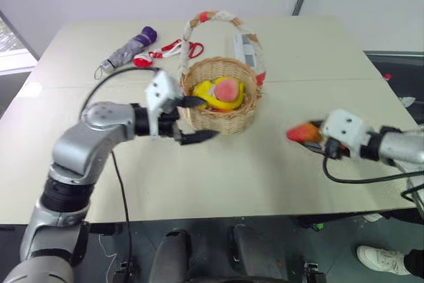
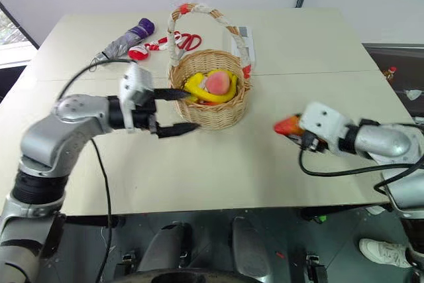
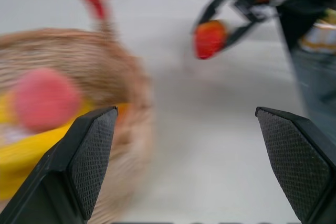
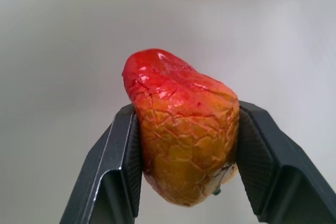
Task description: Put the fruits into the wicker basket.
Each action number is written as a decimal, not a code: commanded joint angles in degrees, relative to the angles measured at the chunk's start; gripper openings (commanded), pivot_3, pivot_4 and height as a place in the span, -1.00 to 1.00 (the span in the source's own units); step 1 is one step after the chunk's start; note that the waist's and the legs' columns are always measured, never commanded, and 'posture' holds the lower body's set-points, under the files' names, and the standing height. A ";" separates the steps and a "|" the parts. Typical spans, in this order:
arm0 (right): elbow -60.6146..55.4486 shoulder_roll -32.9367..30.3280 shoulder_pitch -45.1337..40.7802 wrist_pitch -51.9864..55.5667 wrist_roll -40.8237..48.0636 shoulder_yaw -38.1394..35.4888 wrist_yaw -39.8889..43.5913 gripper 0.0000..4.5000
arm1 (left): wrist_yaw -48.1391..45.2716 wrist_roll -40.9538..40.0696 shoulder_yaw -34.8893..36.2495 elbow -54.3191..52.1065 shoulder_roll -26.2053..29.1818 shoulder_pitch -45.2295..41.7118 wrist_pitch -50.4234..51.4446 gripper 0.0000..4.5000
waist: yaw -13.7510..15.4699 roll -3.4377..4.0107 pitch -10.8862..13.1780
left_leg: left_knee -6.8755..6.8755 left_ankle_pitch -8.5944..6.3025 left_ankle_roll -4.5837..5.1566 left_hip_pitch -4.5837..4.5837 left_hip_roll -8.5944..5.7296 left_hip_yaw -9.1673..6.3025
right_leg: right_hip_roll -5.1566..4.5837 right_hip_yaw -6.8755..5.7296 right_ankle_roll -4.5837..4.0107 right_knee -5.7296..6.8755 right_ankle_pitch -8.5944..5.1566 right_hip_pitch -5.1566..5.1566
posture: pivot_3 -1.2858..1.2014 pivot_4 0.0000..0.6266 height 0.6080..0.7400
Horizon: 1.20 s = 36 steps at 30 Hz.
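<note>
So the mango (image 4: 181, 135) is pinched between the two black fingers of the right gripper (image 1: 311, 138), red tip sticking out past the fingertips, orange-yellow end back toward the wrist. It's up off the table (image 1: 218, 177), well to the right of the wicker basket (image 1: 222, 101) and on the near side of it.

The basket sits around the middle of the table with its tall cloth-wrapped handle arching over it. Inside there's already a yellow banana (image 1: 213, 97) curled around, with the pink peach (image 1: 228, 88) sitting on top of it. There's more yellow under there, but I can't tell whether that's another fruit.

The left gripper (image 1: 199, 118) is right up against the basket's left side, fingers spread wide and holding nothing. One fingertip reaches in over the rim toward the banana, and the other hangs just outside the wall on the near side. Can't say for sure whether it's touching the wicker.

Further back, beyond the left fingers and behind the basket, a pair of red-handled scissors (image 1: 175, 51) lies on the table, and just left of those is a folded grey umbrella (image 1: 129, 48) with a purple end.
</note>
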 commanded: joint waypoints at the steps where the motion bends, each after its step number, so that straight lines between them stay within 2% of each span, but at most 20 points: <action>1: -7.68 6.22 -7.90 4.07 6.00 5.29 -1.48 -0.13 | 1.13 -0.70 7.48 1.94 0.57 3.59 -4.87 1.00 | -0.04 -0.01 0.00 | 0.00 0.00 0.00 0.00 0.04 0.00 | 0.03 0.00 0.00 0.00 0.00 0.01 | 0.03 -0.52 1.00; 3: -6.93 13.37 -14.65 4.43 4.85 10.56 -5.20 -0.13 | 1.86 -0.55 9.54 3.01 0.89 5.51 -5.97 1.00 | -0.24 -0.08 0.00 | 0.01 0.00 0.00 -0.02 0.05 -0.02 | -0.02 -0.05 -0.01 -0.01 0.00 0.00 | 0.03 -0.52 1.00; 6: 1.68 21.99 -23.68 1.36 -5.92 19.27 -11.96 -0.13 | 2.91 -0.89 10.65 2.64 0.44 7.18 -6.76 1.00 | -0.07 -0.07 0.00 | 0.02 0.02 -0.04 -0.08 0.02 0.02 | -0.15 -0.04 -0.01 0.04 0.01 -0.09 | 0.03 -0.52 1.00; 9: 10.58 26.08 -28.97 -1.90 -14.14 25.20 -15.65 -0.13 | 4.31 -1.61 10.75 1.41 -0.58 7.67 -6.62 1.00 | 0.84 -0.10 -0.02 | 0.04 0.02 -0.05 -0.13 -0.06 0.00 | -0.30 -0.08 -0.01 0.03 0.01 -0.08 | 0.03 -0.52 1.00; 12: 19.79 29.04 -32.84 -4.33 -20.39 28.00 -19.52 -0.13 | 5.70 -1.57 10.23 0.00 -1.49 8.19 -6.54 1.00 | 1.53 -0.10 -0.02 | 0.03 0.02 -0.05 -0.21 -0.09 0.03 | -0.35 -0.08 -0.01 -0.05 0.01 -0.13 | 0.03 -0.52 1.00; 13: 21.67 29.67 -33.51 -5.03 -21.31 28.27 -19.73 0.30 | 6.27 -1.71 10.19 -0.44 -1.86 8.29 -6.31 1.00 | 1.57 -0.10 -0.02 | 0.01 0.01 -0.05 -0.23 -0.10 0.04 | -0.36 -0.07 -0.01 -0.05 0.02 -0.16 | 0.03 -0.52 1.00; 14: 22.64 29.87 -33.91 -5.87 -22.16 28.55 -19.56 0.45 | 6.75 -1.90 10.19 -0.86 -2.26 8.36 -6.18 1.00 | 1.59 -0.10 -0.02 | 0.00 0.01 -0.05 -0.29 -0.11 0.04 | -0.37 -0.07 -0.01 -0.05 0.02 -0.22 | 0.03 -0.52 1.00; 15: 22.93 30.03 -34.04 -6.64 -22.73 28.52 -19.42 0.69 | 7.12 -2.01 10.15 -1.29 -2.52 8.47 -6.03 1.00 | 1.59 -0.10 -0.02 | 0.00 0.02 -0.05 -0.35 -0.11 0.03 | -0.37 -0.08 -0.01 -0.05 0.02 -0.26 | 0.03 -0.52 1.00; 16: 22.98 30.33 -34.12 -7.31 -23.01 28.24 -19.42 0.93 | 7.50 -2.13 10.03 -1.70 -2.72 8.61 -5.92 1.00 | 1.52 -0.10 -0.02 | -0.02 0.01 -0.05 -0.37 -0.11 0.04 | -0.38 -0.07 -0.01 -0.04 0.02 -0.30 | 0.03 -0.52 1.00; 17: 22.72 30.66 -34.20 -7.99 -23.16 27.67 -19.73 0.97 | 7.85 -2.27 9.92 -1.95 -2.88 8.68 -5.85 1.00 | 1.46 -0.10 -0.02 | -0.03 0.01 -0.05 -0.38 -0.10 0.04 | -0.38 -0.07 -0.01 -0.04 0.02 -0.33 | 0.03 -0.52 1.00; 24: 9.21 28.31 -30.68 -5.06 -13.32 17.73 -14.16 0.97 | 8.80 -3.26 8.86 -1.99 -4.03 8.26 -5.46 1.00 | 1.28 -0.09 -0.02 | -0.05 0.01 -0.05 -0.36 -0.04 0.04 | -0.29 -0.07 -0.01 0.01 0.02 -0.35 | 0.03 -0.52 1.00; 27: 0.77 26.30 -26.50 0.84 -3.52 9.85 -11.07 0.97 | 8.26 -3.34 7.70 -1.32 -4.21 7.82 -5.57 1.00 | 1.48 -0.09 -0.02 | -0.05 0.01 -0.04 -0.35 -0.04 0.03 | -0.31 -0.08 -0.01 0.00 0.02 -0.31 | 0.03 -0.52 1.00; 28: -2.80 25.63 -23.25 6.25 2.92 5.00 -10.58 0.97 | 8.02 -3.82 7.46 -1.09 -4.48 7.51 -5.43 1.00 | 1.51 -0.10 -0.02 | -0.05 0.01 -0.04 -0.33 -0.04 0.01 | -0.32 -0.08 -0.01 -0.01 0.02 -0.27 | 0.03 -0.52 1.00; 30: -7.69 23.50 -16.64 11.96 8.91 -0.52 -9.73 0.97 | 7.78 -4.33 7.05 -0.60 -4.90 7.01 -5.25 1.00 | 1.73 -0.12 -0.03 | -0.05 0.01 -0.03 -0.33 -0.05 -0.06 | -0.33 -0.12 -0.01 -0.08 0.02 -0.17 | 0.03 -0.52 1.00; 34: -9.51 25.27 -10.86 17.12 12.99 -5.27 -15.93 0.97 | 7.43 -4.42 6.09 1.25 -5.60 5.92 -5.51 1.00 | 1.07 -0.07 -0.01 | -0.07 -0.02 0.02 -0.17 -0.05 0.01 | -0.34 -0.11 -0.01 -0.17 0.02 -0.03 | 0.03 -0.52 1.00; 36: -7.25 27.09 -10.74 15.93 10.88 -4.39 -19.47 0.97 | 7.35 -4.71 5.61 1.66 -5.96 5.41 -5.43 1.00 | 0.50 -0.07 -0.01 | -0.07 -0.02 0.02 -0.06 -0.05 0.14 | -0.25 -0.01 -0.01 -0.07 0.03 -0.05 | 0.03 -0.52 1.00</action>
